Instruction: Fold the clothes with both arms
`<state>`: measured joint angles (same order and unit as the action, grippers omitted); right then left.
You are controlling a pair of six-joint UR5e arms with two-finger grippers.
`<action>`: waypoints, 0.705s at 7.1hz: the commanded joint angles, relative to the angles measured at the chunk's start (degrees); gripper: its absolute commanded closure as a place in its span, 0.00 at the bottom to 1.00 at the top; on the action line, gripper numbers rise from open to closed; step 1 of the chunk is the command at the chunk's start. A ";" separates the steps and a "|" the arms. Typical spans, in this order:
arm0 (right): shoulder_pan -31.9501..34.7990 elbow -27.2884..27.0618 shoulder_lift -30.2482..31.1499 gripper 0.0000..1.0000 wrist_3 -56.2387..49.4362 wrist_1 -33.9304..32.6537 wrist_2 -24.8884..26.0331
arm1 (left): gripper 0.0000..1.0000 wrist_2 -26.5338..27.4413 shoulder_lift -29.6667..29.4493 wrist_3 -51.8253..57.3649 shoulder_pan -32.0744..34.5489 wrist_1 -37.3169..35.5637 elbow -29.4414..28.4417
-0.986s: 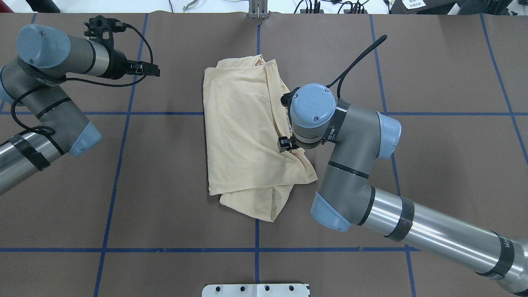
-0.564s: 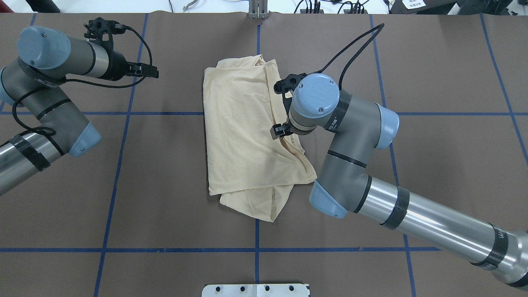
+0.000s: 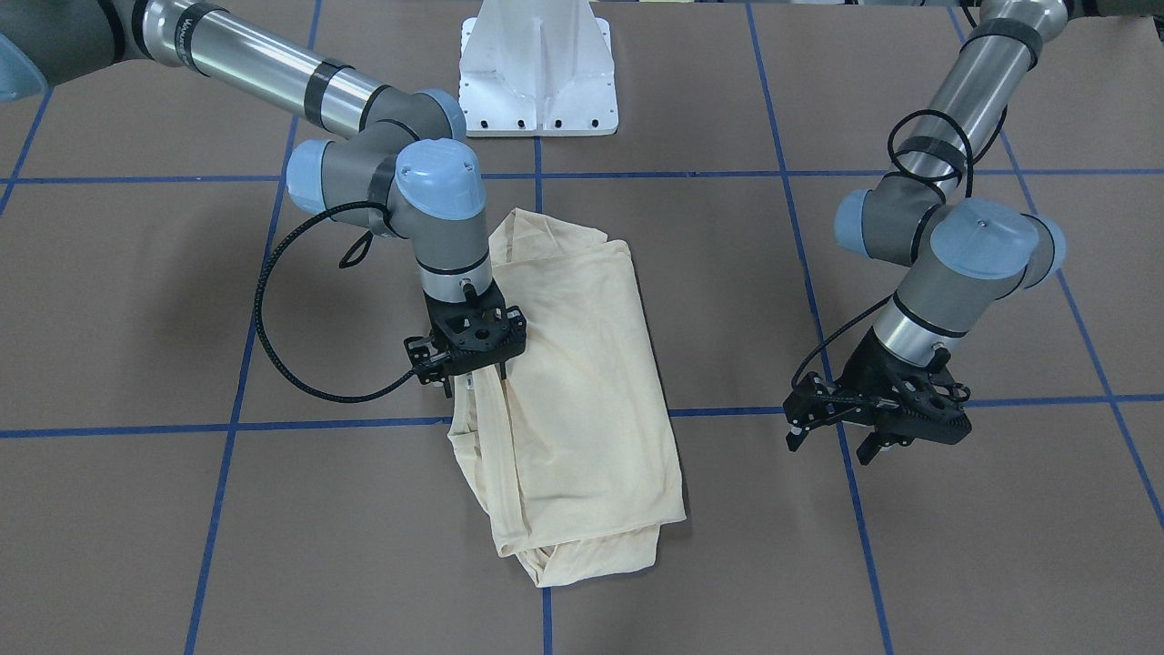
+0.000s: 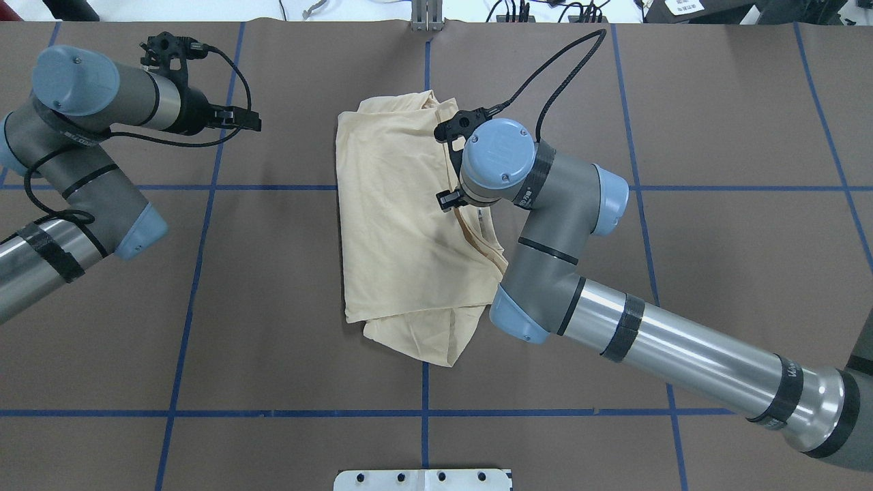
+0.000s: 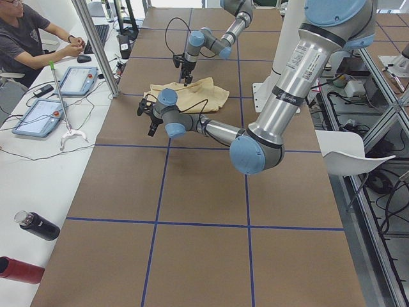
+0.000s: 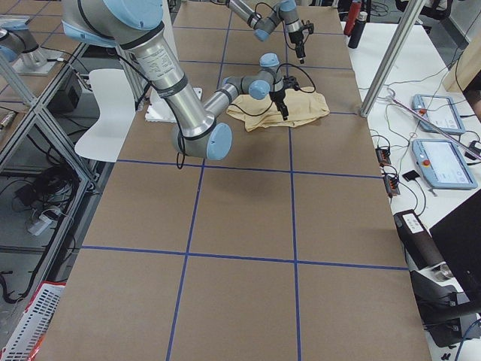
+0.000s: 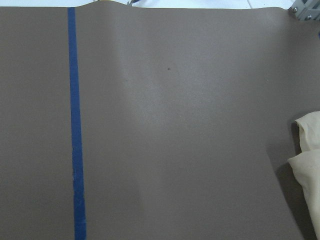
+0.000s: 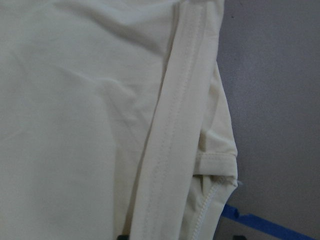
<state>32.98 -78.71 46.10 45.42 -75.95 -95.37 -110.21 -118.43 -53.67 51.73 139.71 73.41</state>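
Right tool (image 3: 475,376) has slid along the shirt (image 3: 582,382) edge, spread wide over the hem, gripping nothing. Shirt's half-folded mid-counter (image 3: 182,509); left tool (image 3: 832,444) hangs open, well off it. Reckon I pinch that hem next.

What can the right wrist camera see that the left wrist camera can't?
Only the right wrist view shows the pale cream-yellow thin shirt up close, filling most of the picture, with its long stitched hem band. Only the left wrist view shows wide bare brown paper table cover, a long straight blue tape line and the table's far edge. Both show some shirt, some brown cover and some blue tape.
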 commanded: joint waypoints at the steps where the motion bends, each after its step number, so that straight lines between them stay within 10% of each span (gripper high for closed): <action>1: -0.20 1.27 -1.01 0.40 -0.42 0.10 0.45 | 0.00 0.00 0.04 0.06 0.04 0.04 -0.20; 5: -1.34 2.50 -2.07 0.41 -0.33 0.02 0.63 | 0.00 0.00 0.04 0.06 0.04 0.04 -0.20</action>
<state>32.14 -76.66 44.08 45.02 -75.93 -94.88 -110.21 -118.35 -53.61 51.75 139.75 73.23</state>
